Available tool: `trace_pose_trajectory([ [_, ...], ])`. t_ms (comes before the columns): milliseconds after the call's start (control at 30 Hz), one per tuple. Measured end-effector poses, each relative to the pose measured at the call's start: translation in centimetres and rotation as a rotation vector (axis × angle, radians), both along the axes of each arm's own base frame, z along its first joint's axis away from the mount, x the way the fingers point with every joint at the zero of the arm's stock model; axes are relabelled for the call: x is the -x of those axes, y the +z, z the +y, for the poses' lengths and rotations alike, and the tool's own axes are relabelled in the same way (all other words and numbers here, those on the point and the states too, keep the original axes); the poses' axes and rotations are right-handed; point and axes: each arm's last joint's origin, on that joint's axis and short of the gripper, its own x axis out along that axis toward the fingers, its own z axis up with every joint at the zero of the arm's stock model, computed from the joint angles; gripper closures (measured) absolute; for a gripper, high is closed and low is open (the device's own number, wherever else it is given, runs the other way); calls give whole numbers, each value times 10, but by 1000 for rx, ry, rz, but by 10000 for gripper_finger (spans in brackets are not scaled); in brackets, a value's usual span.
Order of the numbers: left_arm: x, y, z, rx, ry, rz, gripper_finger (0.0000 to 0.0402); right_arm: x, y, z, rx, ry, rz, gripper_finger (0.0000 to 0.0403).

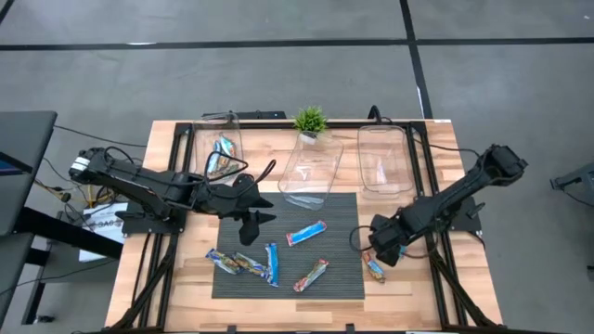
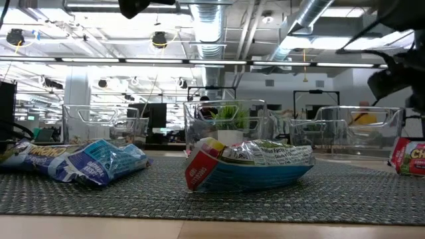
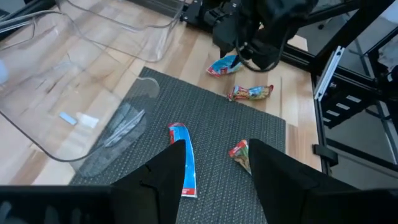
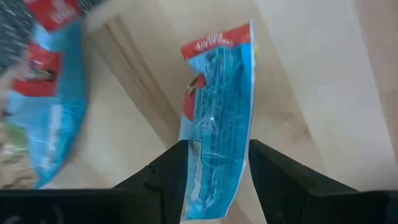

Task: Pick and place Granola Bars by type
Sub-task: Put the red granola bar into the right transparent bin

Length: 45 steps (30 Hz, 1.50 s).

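**Table inventory: tubs, mat, arms and foil-wrapped bars**

Light wooden table (image 1: 186, 297), carrying all items. Dark ribbed mat (image 1: 339, 218) lay at its centre near edge. Three clear plastic tubs stood along the far side: the left tub (image 1: 206, 139) held one blue-and-white bar (image 1: 224, 146) and another wrapper beside it; the middle tub (image 1: 311, 172) sat tilted, overlapping the mat's far edge; the right tub (image 1: 385, 158) stood apart. A small green potted plant (image 1: 309, 120) sat at the far edge behind the middle tub.

Left gripper (image 1: 252, 223) hovered over the mat's left far corner, fingers spread, nothing between them. Right gripper (image 4: 216, 163) was low at the mat's right edge, fingers spread either side of a bright blue red-ended bar (image 4: 217, 124) lying on bare wood; contact could not be told.

Loose bars on the mat: blue-and-white bar (image 1: 306, 233) at centre, orange-brown bar (image 1: 311, 275) nearer, narrow blue bar (image 1: 272, 263), and two multicoloured bars (image 1: 237, 263) at the near left. One more bar (image 1: 374, 269) lay just off the mat's right edge.
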Motion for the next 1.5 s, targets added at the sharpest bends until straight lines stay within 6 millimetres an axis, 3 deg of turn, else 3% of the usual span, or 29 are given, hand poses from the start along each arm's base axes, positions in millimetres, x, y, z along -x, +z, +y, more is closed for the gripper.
trace_pose_trajectory([
  [267, 0, 0, -1, 22, 10, -1, 232, -13, -25, 9, -39, 55, 63, 249],
  [367, 0, 0, -1, 28, 15, -1, 233, -13, -26, 10, -39, 46, 69, 272],
  [600, 0, 0, -1, 32, 17, -1, 233, -18, -7, 6, -106, -44, -87, 378],
  [667, 0, 0, -1, 32, 17, -2, 233, -22, 0, 2, -136, -85, -151, 390],
  [767, 0, 0, -1, 17, 5, -7, 233, -33, 13, -4, -197, -174, -294, 378],
  [933, -3, 4, -2, -29, -21, -53, 233, -44, 35, -28, -179, -372, -509, 360],
  [1167, -6, 13, 3, -188, 96, -148, 233, -39, 61, -73, 10, -632, -717, 395],
  [1500, -7, 17, 10, -328, 219, -166, 233, -10, 72, -129, 284, -883, -690, 377],
])
